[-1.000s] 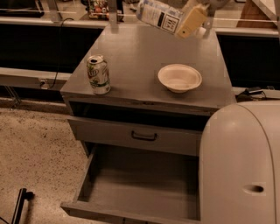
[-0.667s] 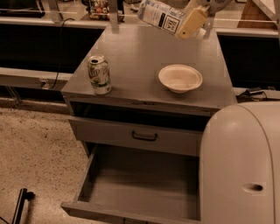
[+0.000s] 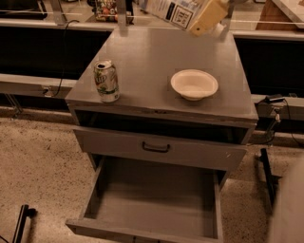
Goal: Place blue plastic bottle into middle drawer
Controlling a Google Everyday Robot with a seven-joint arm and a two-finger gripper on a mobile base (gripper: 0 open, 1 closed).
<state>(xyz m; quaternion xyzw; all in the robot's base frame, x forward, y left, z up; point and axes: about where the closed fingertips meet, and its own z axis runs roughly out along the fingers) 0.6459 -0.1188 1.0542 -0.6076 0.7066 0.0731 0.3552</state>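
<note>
The blue plastic bottle point(image 3: 170, 10), clear with a white printed label, is held tilted in the air above the back edge of the grey cabinet top point(image 3: 152, 57). My gripper point(image 3: 203, 18), with a yellowish finger, is shut on the bottle's right end at the top of the view. The middle drawer point(image 3: 156, 201) is pulled open low at the front of the cabinet. Its flat grey floor is bare. The bottle is well above and behind the drawer.
A green-and-white soda can point(image 3: 107, 80) stands at the front left of the cabinet top. A white bowl point(image 3: 194, 84) sits at the right. A closed drawer front with a black handle point(image 3: 156, 147) is above the open drawer. My pale body point(image 3: 293, 209) edges the lower right.
The gripper and bottle have risen slightly toward the top edge. The large pale arm part that filled the lower right has moved mostly out of view, uncovering the drawer's right side.
</note>
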